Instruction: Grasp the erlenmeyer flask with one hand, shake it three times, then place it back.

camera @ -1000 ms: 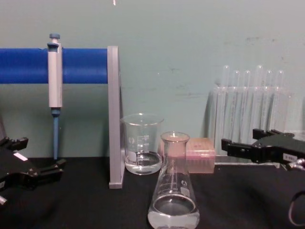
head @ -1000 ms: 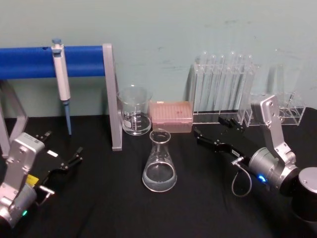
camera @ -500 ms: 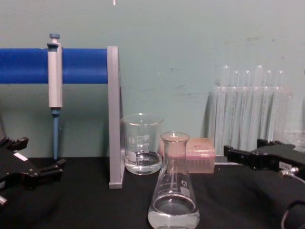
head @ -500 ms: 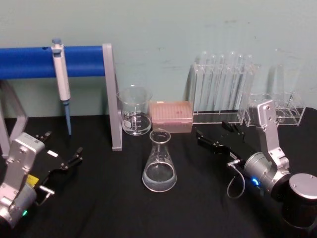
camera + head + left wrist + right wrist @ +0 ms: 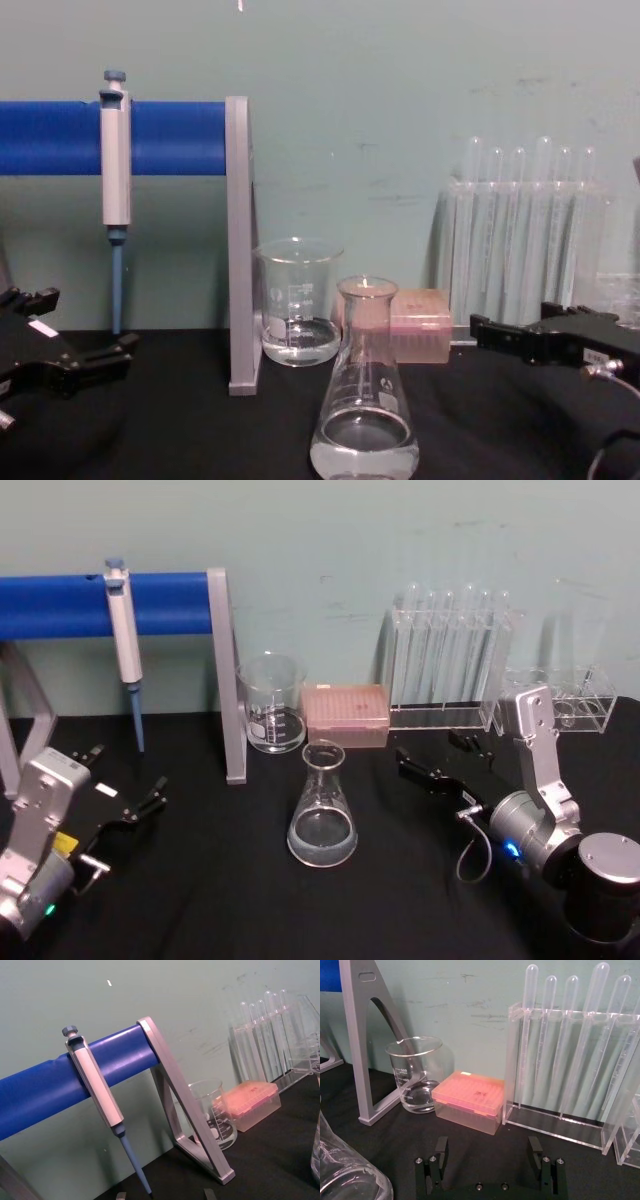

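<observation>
Glass: one erlenmeyer flask (image 5: 322, 811), one beaker (image 5: 271, 702), apparently untouched; right end effector (image 5: 432, 757) spread.

One erlenmeyer flask (image 5: 322, 810) stands on a black table (image 5: 250, 900) with one glass beaker (image 5: 271, 703), one pink tip box (image 5: 345, 715) and one pipette (image 5: 124, 640) hanging from one blue rail (image 5: 60, 605). One clear rack (image 5: 450, 660) holds six test tubes (image 5: 570, 1035), with a second, smaller clear rack (image 5: 565, 700) beside it. Two black grippers are present, left (image 5: 125, 785) and right (image 5: 435, 755), each with two fingers
</observation>
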